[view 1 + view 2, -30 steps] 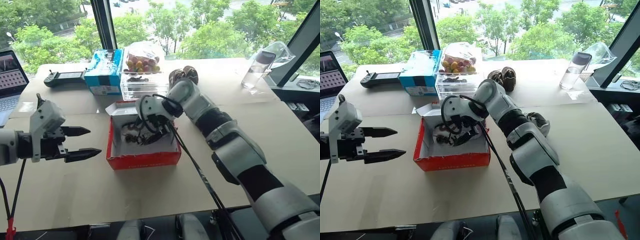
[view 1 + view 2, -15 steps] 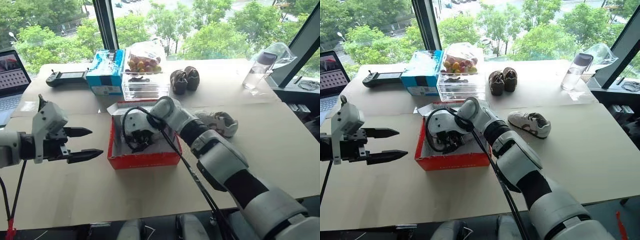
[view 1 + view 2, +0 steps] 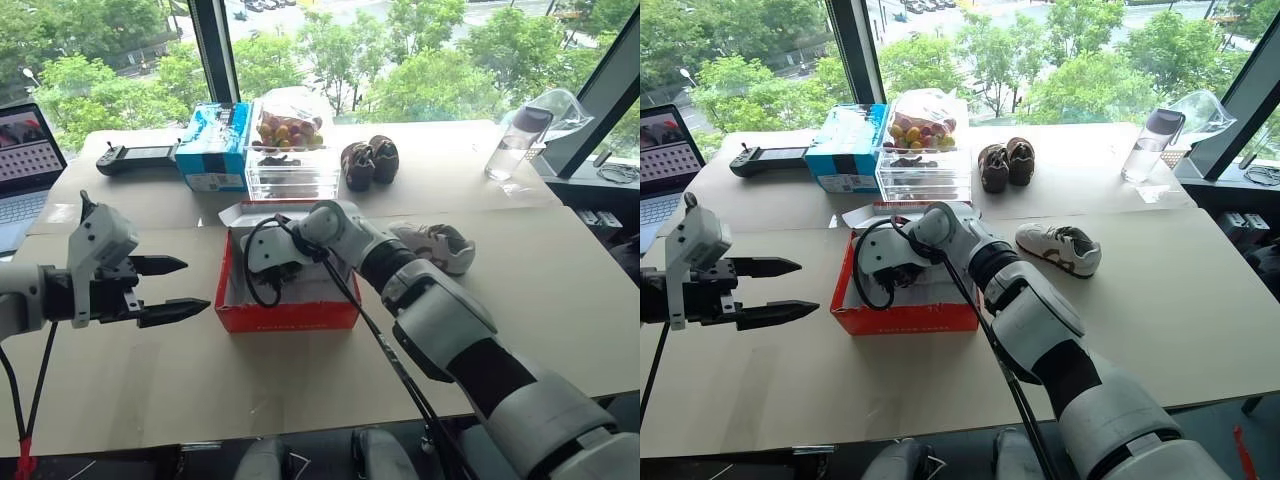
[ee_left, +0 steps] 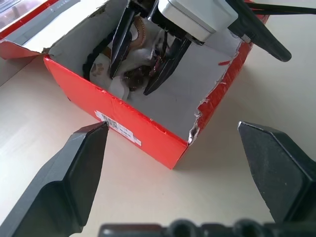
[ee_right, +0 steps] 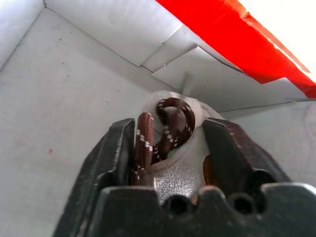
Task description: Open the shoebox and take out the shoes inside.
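Note:
The red shoebox (image 3: 290,315) stands open on the table, white inside, its lid flap (image 3: 256,211) folded back. One white shoe (image 5: 173,170) with dark laces lies in it. My right gripper (image 3: 272,274) reaches down into the box and is closing on that shoe, one finger (image 5: 117,153) on each side of it. The left wrist view also shows those fingers (image 4: 122,49) in the box. The other white shoe (image 3: 436,246) lies on the table right of the box. My left gripper (image 3: 170,289) hovers open to the left of the box, empty.
Behind the shoebox stand a blue box (image 3: 212,140) and a clear container of fruit (image 3: 290,150), with dark brown shoes (image 3: 368,160) to their right. A bottle (image 3: 510,140) is at the far right. A controller (image 3: 135,157) and a laptop (image 3: 25,150) are at the left.
My right gripper has sunk deeper into the box, shifted left and begun to close on the shoe inside. The left gripper stayed where it was, open.

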`<state>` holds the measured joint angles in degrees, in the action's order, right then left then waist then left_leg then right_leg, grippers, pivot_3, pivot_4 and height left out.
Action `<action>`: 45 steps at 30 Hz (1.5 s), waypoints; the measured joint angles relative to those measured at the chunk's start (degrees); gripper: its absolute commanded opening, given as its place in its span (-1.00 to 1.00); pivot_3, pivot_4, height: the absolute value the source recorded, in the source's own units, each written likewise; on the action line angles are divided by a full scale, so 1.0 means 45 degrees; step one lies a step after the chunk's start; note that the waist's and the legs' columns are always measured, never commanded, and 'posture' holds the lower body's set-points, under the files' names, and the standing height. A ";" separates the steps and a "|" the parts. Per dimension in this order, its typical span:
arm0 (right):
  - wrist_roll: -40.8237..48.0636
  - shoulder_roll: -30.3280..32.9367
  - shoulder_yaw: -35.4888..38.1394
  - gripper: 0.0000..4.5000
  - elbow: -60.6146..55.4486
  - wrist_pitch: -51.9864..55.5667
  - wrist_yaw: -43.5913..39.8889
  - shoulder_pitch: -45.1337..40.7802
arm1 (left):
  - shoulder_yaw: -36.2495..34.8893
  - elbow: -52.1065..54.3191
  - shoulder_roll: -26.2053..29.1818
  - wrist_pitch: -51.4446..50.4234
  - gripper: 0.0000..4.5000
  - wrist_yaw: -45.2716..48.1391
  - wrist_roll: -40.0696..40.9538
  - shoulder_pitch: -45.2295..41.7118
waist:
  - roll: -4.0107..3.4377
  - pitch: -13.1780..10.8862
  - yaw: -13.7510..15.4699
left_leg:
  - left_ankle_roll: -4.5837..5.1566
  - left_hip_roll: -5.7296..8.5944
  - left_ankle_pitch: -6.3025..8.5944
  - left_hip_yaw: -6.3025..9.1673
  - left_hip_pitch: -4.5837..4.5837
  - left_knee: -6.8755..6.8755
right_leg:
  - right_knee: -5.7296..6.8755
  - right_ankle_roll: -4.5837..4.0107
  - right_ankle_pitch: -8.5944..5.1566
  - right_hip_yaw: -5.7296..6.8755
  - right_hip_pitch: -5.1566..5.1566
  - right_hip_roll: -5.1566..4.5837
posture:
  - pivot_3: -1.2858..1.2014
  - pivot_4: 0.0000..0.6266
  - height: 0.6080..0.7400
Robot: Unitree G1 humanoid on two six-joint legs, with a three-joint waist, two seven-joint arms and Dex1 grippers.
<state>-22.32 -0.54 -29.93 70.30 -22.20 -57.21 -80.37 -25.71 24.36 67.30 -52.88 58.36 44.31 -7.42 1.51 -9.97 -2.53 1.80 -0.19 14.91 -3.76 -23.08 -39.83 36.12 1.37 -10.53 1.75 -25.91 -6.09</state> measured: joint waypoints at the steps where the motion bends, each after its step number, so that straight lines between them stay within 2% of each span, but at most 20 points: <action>1: -0.0005 0.0012 0.0004 -0.56 0.0003 -0.0014 0.0005 -0.0001 | 0.0002 0.0007 0.0000 0.0000 1.00 -0.0033 0.0022 -0.0040 | 0.0000 0.0000 -0.0004 | 0.0000 -0.0001 0.0000 0.0000 0.0000 0.0003 | -0.0001 0.0000 0.0000 0.0001 -0.0001 0.0000 | 0.03 -0.52 1.00; 4: -0.0013 0.0037 0.0008 -0.94 0.0009 -0.0061 0.0006 -0.0001 | 0.0006 0.0105 0.0000 -0.0009 1.00 -0.0092 0.0109 -0.0119 | 0.0001 0.0000 -0.0015 | 0.0000 -0.0002 0.0000 0.0000 -0.0001 0.0008 | -0.0002 0.0000 0.0000 0.0001 -0.0002 0.0002 | 0.03 -0.52 1.00; 5: -0.0013 0.0044 0.0018 -0.99 0.0007 -0.0065 0.0002 -0.0001 | 0.0008 0.0169 0.0000 -0.0009 1.00 -0.0105 0.0133 -0.0119 | 0.0000 0.0000 -0.0013 | 0.0000 -0.0002 0.0000 0.0000 -0.0002 0.0008 | -0.0003 0.0000 0.0000 0.0001 -0.0002 0.0002 | 0.03 -0.52 1.00; 11: 0.0009 0.0185 0.0151 -1.00 -0.0074 -0.0130 -0.0348 -0.0006 | 0.0188 0.0218 0.0000 -0.0017 1.00 -0.0220 0.0172 -0.0223 | 0.0000 0.0000 0.0011 | 0.0002 0.0000 0.0001 0.0007 -0.0012 0.0008 | -0.0009 0.0000 0.0000 0.0008 -0.0003 0.0001 | 0.03 -0.52 1.00; 13: 0.0368 0.0309 0.0525 -1.00 -0.0171 0.0043 -0.0976 -0.0011 | 0.0280 0.0213 0.0000 -0.0016 1.00 -0.0242 0.0172 -0.0348 | 0.0000 0.0000 0.0026 | 0.0002 -0.0001 0.0001 0.0017 -0.0030 0.0007 | -0.0014 0.0000 0.0000 0.0018 -0.0011 0.0001 | 0.03 -0.52 1.00; 19: 0.3261 0.0798 0.3120 -1.00 -0.0585 0.3890 -0.4674 -0.0066 | 0.0838 0.0077 0.0000 0.0024 1.00 -0.0316 0.0123 -0.0890 | 0.0001 0.0000 0.0001 | 0.0006 -0.0012 0.0002 0.0020 -0.0065 0.0004 | -0.0030 0.0000 0.0000 0.0025 -0.0027 0.0012 | 0.03 -0.52 1.00; 26: 0.4799 0.1857 0.4514 -1.00 -0.2108 0.7151 -0.5684 -0.0305 | 0.1456 -0.0236 -0.0059 0.0120 1.00 -0.0306 -0.0020 -0.1368 | 0.0002 -0.0001 -0.0025 | 0.0011 -0.0016 0.0004 0.0012 -0.0068 0.0004 | -0.0024 0.0000 0.0000 0.0016 -0.0039 0.0014 | 0.03 -0.52 1.00; 28: 0.5669 0.2119 0.5267 -1.00 -0.2361 0.8860 -0.5830 -0.0678 | 0.1590 -0.0317 -0.0125 0.0134 1.00 -0.0307 -0.0046 -0.1459 | 0.0004 -0.0002 -0.0016 | 0.0014 -0.0018 0.0007 0.0012 -0.0080 0.0001 | -0.0021 0.0000 0.0000 0.0015 -0.0045 0.0014 | 0.03 -0.52 1.00; 32: 0.7809 0.3389 0.7725 -1.00 -0.2209 1.2374 -0.4999 -0.2279 | 0.1805 -0.0320 -0.0233 0.0305 1.00 -0.0303 -0.0054 -0.1569 | 0.0005 -0.0002 0.0064 | 0.0031 -0.0021 0.0017 0.0016 -0.0098 0.0002 | -0.0048 0.0000 0.0000 0.0033 -0.0047 0.0007 | 0.03 -0.52 1.00; 35: 0.8309 0.4150 0.8514 -1.00 -0.1922 1.2927 -0.4323 -0.2572 | 0.1904 -0.0315 -0.0280 0.0353 1.00 -0.0308 -0.0058 -0.1631 | 0.0009 0.0000 0.0088 | 0.0047 -0.0017 0.0026 0.0013 -0.0097 0.0001 | -0.0058 0.0002 0.0001 0.0036 -0.0034 -0.0001 | 0.03 -0.52 1.00; 38: 0.8209 0.5250 0.8853 -1.00 -0.1147 1.2654 -0.3390 -0.2468 | 0.2028 -0.0321 -0.0326 0.0362 1.00 -0.0306 -0.0069 -0.1652 | 0.0009 -0.0001 0.0133 | 0.0053 0.0002 0.0029 0.0011 -0.0113 0.0000 | -0.0058 0.0005 0.0002 0.0041 -0.0041 -0.0020 | 0.03 -0.52 1.00; 45: 0.6858 0.7729 0.8793 -1.00 0.0493 0.9911 -0.0267 -0.1429 | 0.2470 -0.0581 -0.0506 0.0443 1.00 -0.0305 -0.0333 -0.1992 | 0.0009 -0.0002 0.0031 | 0.0053 0.0010 0.0027 -0.0003 -0.0112 0.0002 | -0.0059 0.0007 0.0002 0.0028 -0.0046 -0.0022 | 0.03 -0.52 1.00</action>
<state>8.54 34.25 9.64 72.52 22.39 -58.41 -86.80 -14.60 21.75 65.02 -50.89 56.98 42.81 -16.38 1.55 -9.98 -2.39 2.03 -0.15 15.03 -3.77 -23.58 -39.83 35.86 1.40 -10.52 1.88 -26.12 -6.19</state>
